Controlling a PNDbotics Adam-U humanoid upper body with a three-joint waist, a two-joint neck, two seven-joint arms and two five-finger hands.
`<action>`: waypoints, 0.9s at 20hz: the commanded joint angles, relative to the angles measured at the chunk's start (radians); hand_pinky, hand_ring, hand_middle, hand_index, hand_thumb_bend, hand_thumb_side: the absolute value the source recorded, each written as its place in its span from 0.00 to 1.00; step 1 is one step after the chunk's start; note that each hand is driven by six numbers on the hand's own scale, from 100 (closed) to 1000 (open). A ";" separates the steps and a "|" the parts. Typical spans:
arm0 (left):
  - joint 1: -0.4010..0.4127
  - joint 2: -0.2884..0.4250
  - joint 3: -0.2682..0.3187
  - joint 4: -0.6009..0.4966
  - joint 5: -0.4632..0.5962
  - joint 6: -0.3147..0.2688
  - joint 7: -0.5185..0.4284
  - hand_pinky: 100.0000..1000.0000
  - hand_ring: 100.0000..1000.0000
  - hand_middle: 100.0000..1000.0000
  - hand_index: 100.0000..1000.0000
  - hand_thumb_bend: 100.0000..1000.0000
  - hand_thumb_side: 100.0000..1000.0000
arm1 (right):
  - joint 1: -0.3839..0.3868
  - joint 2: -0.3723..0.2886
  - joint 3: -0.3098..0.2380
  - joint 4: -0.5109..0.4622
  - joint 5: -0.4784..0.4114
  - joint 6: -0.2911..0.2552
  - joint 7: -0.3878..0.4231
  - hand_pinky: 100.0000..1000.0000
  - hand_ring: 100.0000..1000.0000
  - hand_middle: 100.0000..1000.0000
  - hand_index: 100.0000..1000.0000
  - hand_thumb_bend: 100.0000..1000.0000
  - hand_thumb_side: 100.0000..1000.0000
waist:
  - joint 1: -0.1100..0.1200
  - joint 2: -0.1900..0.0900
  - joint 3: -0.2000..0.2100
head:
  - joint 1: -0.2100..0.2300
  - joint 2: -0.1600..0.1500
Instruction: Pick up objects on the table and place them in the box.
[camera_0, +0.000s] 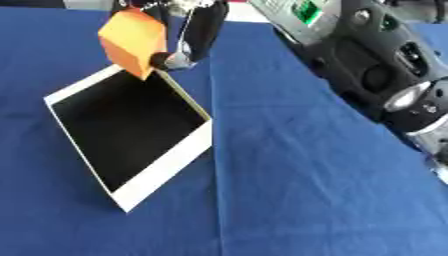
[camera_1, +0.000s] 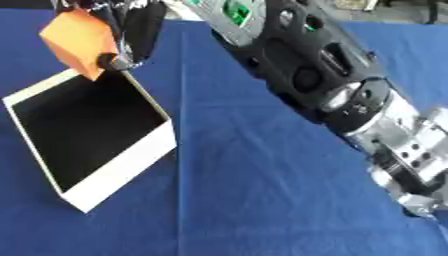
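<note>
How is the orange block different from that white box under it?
The orange block is a solid, closed shape; the white box is open on top with a dark inside.
The block is the smaller of the two and looks as if it would fit inside the box.
The block is held up in the air by the right hand, tilted; the box sits on the blue table.
Both have flat faces and straight edges.

A table (camera_0: 306, 190) is seen filling nearly the whole view, and it is covered by a deep blue cloth (camera_1: 262, 200). The cloth is laid mostly flat, with faint creases and soft wrinkles picked out across its middle. Along the far edge, a narrow strip of pale surface (camera_0: 243, 14) is glimpsed beyond the cloth; what it belongs to cannot be told.
</note>
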 joint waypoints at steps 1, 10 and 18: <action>-0.010 0.002 0.001 -0.018 0.004 0.003 -0.003 0.39 0.38 0.43 0.62 0.00 0.67 | -0.009 0.031 0.010 0.012 0.012 -0.007 0.009 0.55 0.54 0.30 0.39 0.00 0.02 | 0.007 -0.020 0.004 | -0.016 0.009; -0.018 -0.009 -0.002 -0.018 0.008 0.007 -0.011 0.39 0.38 0.43 0.62 0.00 0.67 | 0.030 0.105 0.022 0.101 0.034 -0.050 0.012 0.55 0.54 0.31 0.41 0.00 0.09 | 0.003 -0.005 0.023 | -0.032 0.010; -0.024 -0.013 -0.003 -0.018 0.010 0.008 -0.015 0.39 0.38 0.43 0.62 0.00 0.67 | 0.050 0.142 0.018 0.173 0.071 -0.095 0.016 0.56 0.55 0.35 0.44 0.00 0.13 | -0.001 0.002 0.032 | -0.038 0.012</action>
